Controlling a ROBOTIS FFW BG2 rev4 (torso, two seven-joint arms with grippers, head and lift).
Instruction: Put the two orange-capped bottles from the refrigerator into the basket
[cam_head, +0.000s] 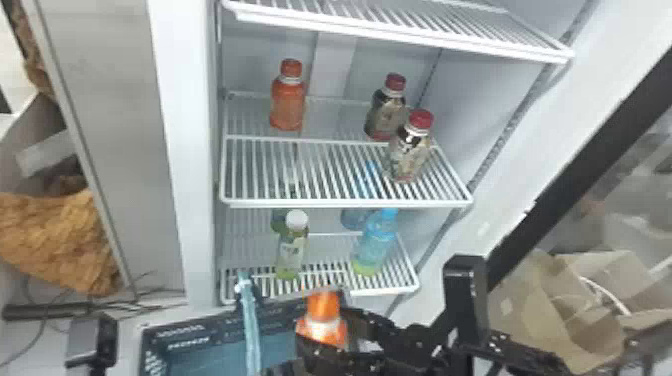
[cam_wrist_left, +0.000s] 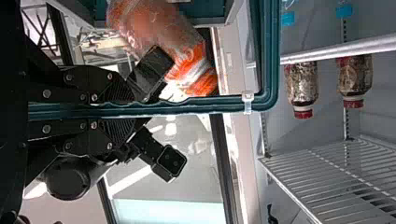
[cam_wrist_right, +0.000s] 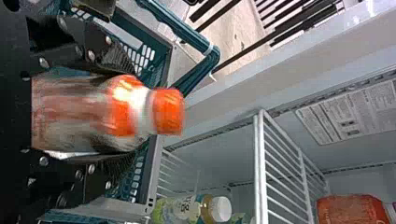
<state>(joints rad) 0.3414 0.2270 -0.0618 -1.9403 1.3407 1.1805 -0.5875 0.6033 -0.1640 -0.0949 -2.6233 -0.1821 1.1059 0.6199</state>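
My right gripper (cam_head: 328, 334) is shut around an orange-capped bottle (cam_head: 322, 306), held cap up over the right part of the teal basket (cam_head: 172, 331). The right wrist view shows this bottle (cam_wrist_right: 123, 109) between the fingers of the right gripper (cam_wrist_right: 116, 112), its cap beyond them. My left gripper (cam_head: 277, 369) is shut on the basket's handle (cam_head: 251, 325); in the left wrist view the left gripper (cam_wrist_left: 133, 105) clamps the handle bar (cam_wrist_left: 201, 105). Another orange-capped bottle (cam_head: 288, 102) stands upright on the refrigerator's middle shelf, at the left.
Two red-capped bottles (cam_head: 407, 147) stand on the right of the middle shelf (cam_head: 320, 202). Below, a white-capped bottle (cam_head: 291, 250) and a blue bottle (cam_head: 372, 245) stand on the lower shelf. A cardboard box (cam_head: 590, 300) is at the right, past the door frame.
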